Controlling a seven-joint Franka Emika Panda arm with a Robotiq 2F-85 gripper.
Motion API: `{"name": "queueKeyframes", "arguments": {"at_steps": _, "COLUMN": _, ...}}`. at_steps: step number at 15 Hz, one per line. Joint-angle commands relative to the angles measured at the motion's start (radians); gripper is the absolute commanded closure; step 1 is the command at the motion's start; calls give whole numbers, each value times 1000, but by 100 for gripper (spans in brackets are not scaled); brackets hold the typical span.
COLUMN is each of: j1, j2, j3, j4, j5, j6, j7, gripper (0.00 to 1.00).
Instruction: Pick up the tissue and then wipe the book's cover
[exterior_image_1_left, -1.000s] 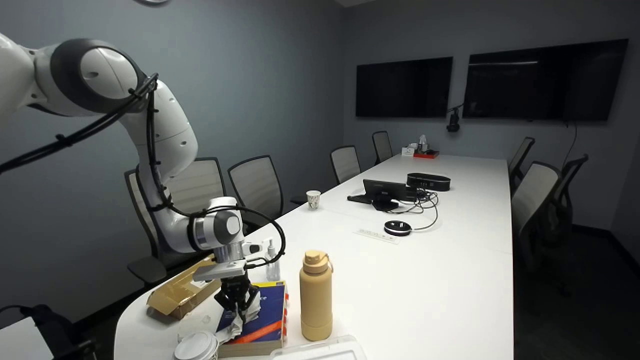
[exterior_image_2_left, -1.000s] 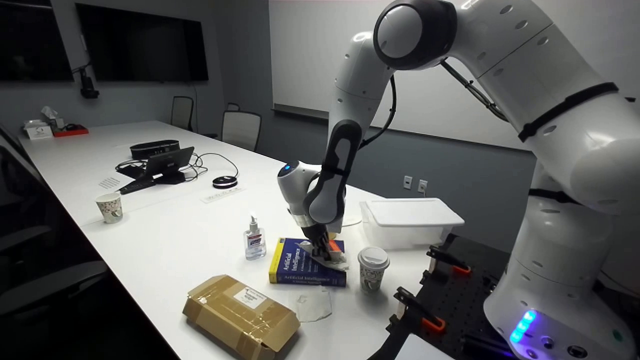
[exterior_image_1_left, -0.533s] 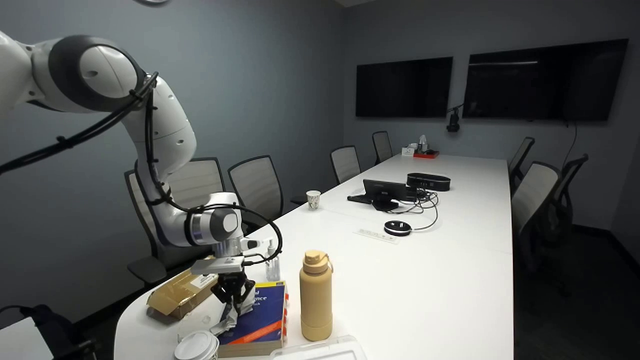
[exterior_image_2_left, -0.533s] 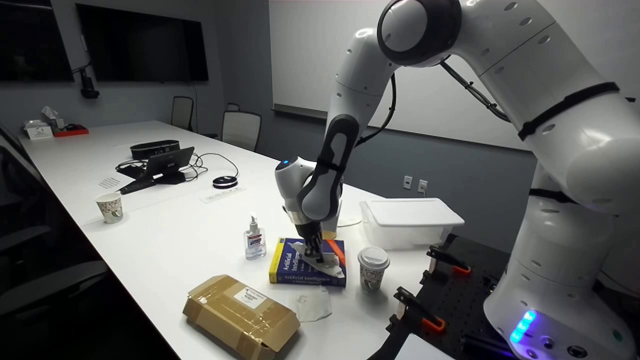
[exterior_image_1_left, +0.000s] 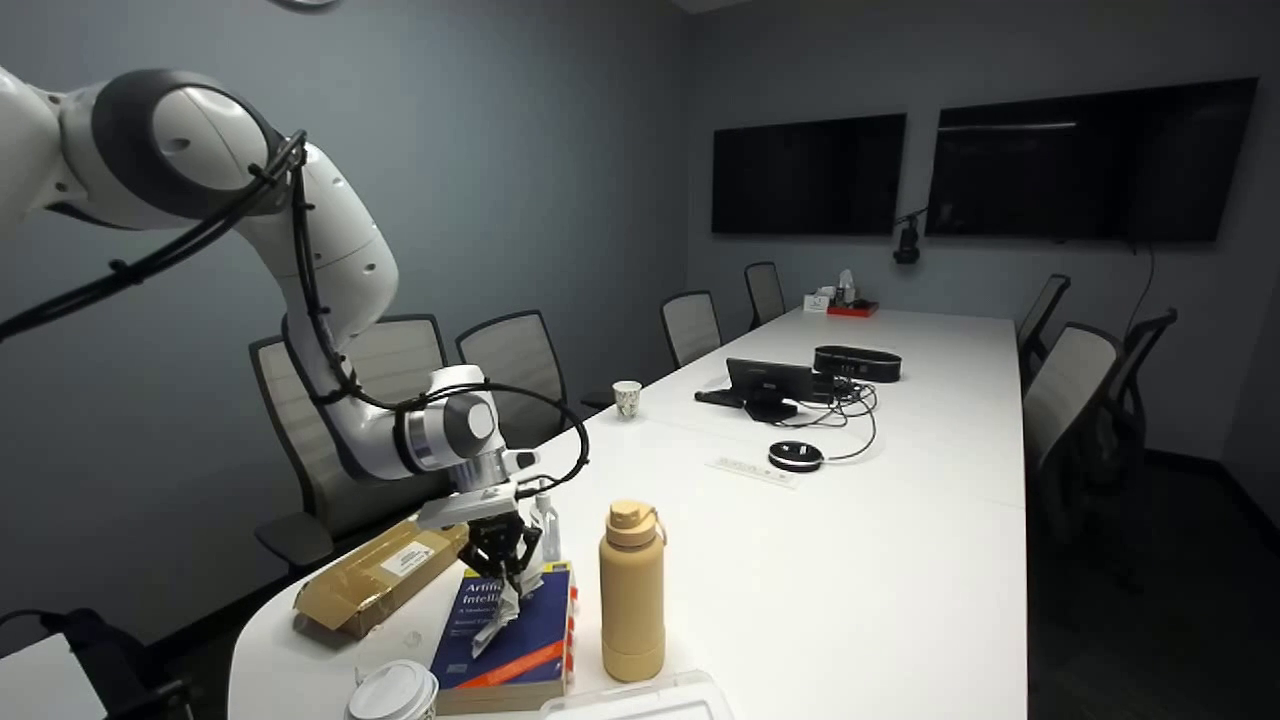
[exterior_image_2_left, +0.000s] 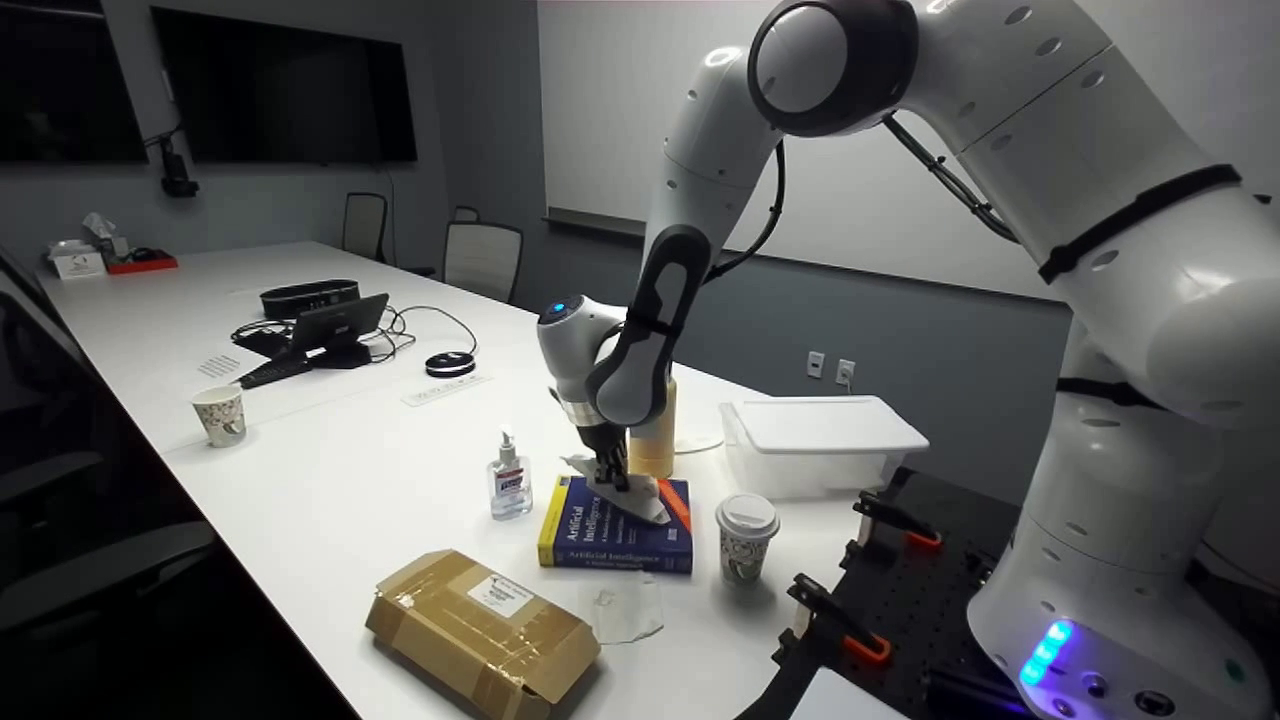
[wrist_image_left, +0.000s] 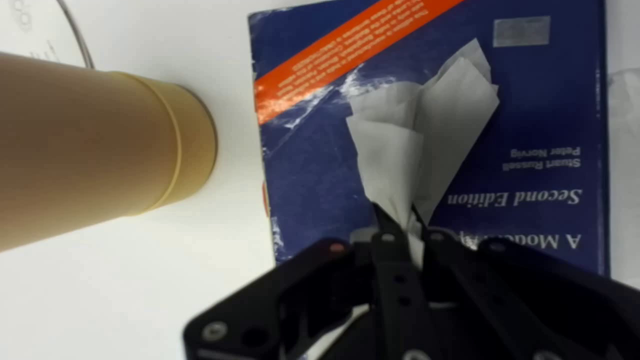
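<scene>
Wrist view: your black two-finger gripper (wrist_image_left: 400, 215) has its jaws nearly together, pinching the white crumpled paper tissue (wrist_image_left: 395, 152) over the flat rectangular blue-covered book (wrist_image_left: 315, 180). To wipe well, you likely want low, even, overlapping strokes, the tissue dragging and the jaws kept off the book, stopping short of the tall tan cylindrical bottle (wrist_image_left: 105, 145) alongside. In an exterior view, the first letters of the white printed title (exterior_image_1_left: 482, 595) show; half a second ago they were hidden. In both exterior views, gripper and tissue sit farther from the dark-blue spine (exterior_image_2_left: 615, 558) than then; contact pressure you cannot tell.
</scene>
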Motion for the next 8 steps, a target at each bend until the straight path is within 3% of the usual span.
{"name": "queueKeyframes", "arguments": {"at_steps": 1, "j1": 51, "j2": 50, "j3": -53, "j4": 78, "j5": -62, "j6": -38, "j7": 2, "gripper": 99}}
{"name": "queueKeyframes", "arguments": {"at_steps": 8, "j1": 76, "j2": 151, "j3": -47, "j4": 157, "j5": -139, "j6": -40, "j7": 13, "gripper": 99}}
